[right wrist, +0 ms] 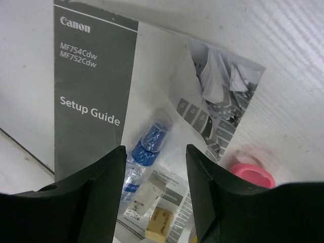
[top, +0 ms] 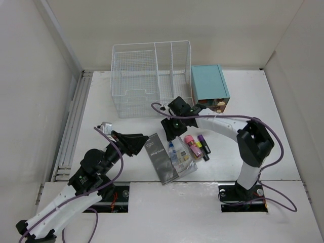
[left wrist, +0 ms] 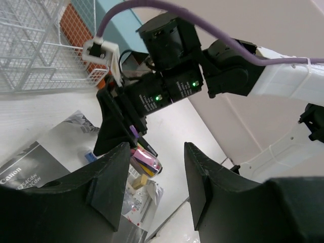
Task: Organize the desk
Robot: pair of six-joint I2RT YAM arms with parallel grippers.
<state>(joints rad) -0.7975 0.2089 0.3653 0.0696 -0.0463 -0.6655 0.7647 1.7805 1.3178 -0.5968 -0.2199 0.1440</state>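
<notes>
Both the left gripper (left wrist: 154, 164) and right gripper (right wrist: 156, 152) stand open and empty over the desk (top: 253, 101), left beside the guide (top: 159, 158), right above it; rack (top: 147, 76) and box (top: 207, 81) sit behind.

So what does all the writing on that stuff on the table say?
"Canon": top of the grey booklet cover.
"MF754Cdw", "MF752Cdw": just below, same cover.
"Setup Guide": mid-cover.
Print on the leaflet beside it: too blurred to read.
Labels on the markers: too small to read.
</notes>
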